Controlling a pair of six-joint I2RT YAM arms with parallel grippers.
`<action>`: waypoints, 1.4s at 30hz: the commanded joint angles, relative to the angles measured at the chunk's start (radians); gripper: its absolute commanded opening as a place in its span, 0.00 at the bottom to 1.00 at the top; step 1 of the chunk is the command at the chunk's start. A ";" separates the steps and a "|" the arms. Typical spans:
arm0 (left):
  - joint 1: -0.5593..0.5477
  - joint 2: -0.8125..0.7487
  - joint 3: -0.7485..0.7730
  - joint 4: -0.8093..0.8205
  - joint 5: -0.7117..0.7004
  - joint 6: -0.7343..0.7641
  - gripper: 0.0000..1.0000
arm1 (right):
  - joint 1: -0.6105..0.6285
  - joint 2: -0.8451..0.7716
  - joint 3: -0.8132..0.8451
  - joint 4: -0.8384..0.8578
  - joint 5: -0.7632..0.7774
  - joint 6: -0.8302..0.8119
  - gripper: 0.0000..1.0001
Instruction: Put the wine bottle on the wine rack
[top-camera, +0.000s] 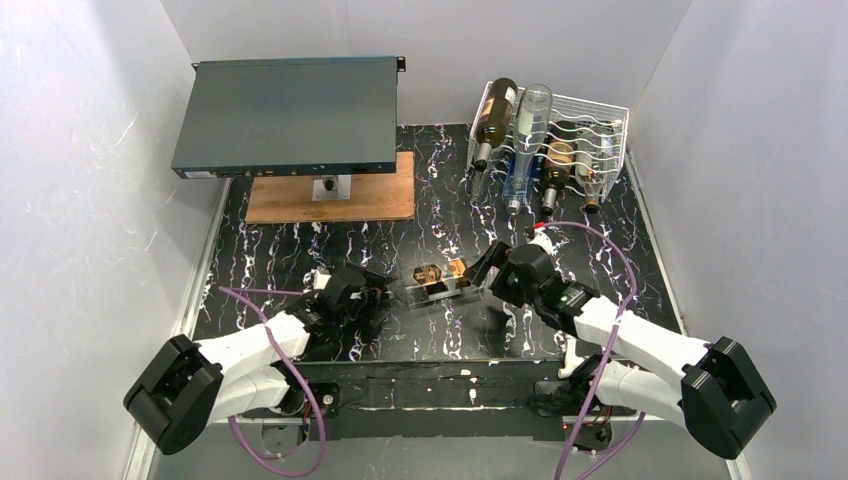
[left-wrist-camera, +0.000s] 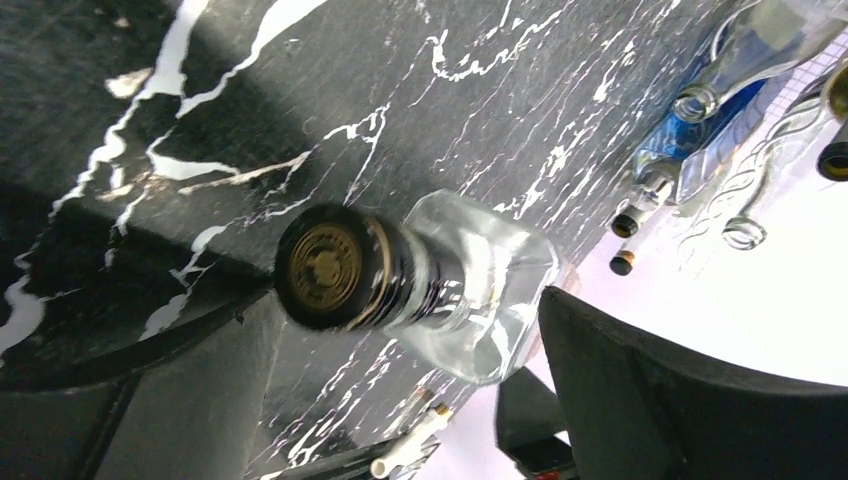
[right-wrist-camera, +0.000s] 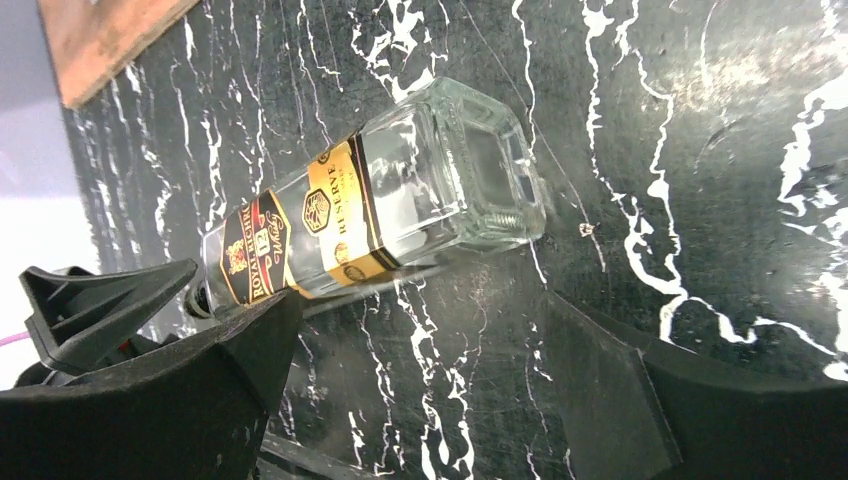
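Observation:
The wine bottle (top-camera: 440, 280), clear square glass with a gold and black label, lies on its side on the black marbled table (top-camera: 300, 250) between my two grippers. My left gripper (top-camera: 378, 296) is open at its capped end. In the left wrist view the dark gold cap (left-wrist-camera: 325, 265) sits between the spread fingers (left-wrist-camera: 690, 400) and nothing grips it. My right gripper (top-camera: 488, 276) is open at the bottle's base. In the right wrist view the wine bottle (right-wrist-camera: 400, 190) lies just beyond the fingertips (right-wrist-camera: 160, 390). The white wire wine rack (top-camera: 612, 112) stands at the back right.
Several bottles (top-camera: 497, 118) lie in the rack, necks toward me. A dark flat metal box (top-camera: 290, 115) stands on a post over a wooden board (top-camera: 375, 198) at the back left. White walls enclose the table on three sides.

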 joint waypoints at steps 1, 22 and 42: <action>-0.007 -0.054 0.002 -0.178 -0.003 0.089 0.98 | -0.002 0.017 0.131 -0.176 0.035 -0.123 0.98; -0.004 -0.662 0.450 -0.842 -0.093 0.980 0.98 | 0.156 0.358 0.466 -0.482 0.146 0.331 0.98; -0.003 -0.757 0.542 -0.925 -0.326 1.516 0.98 | 0.233 0.679 0.750 -0.694 0.340 0.575 0.98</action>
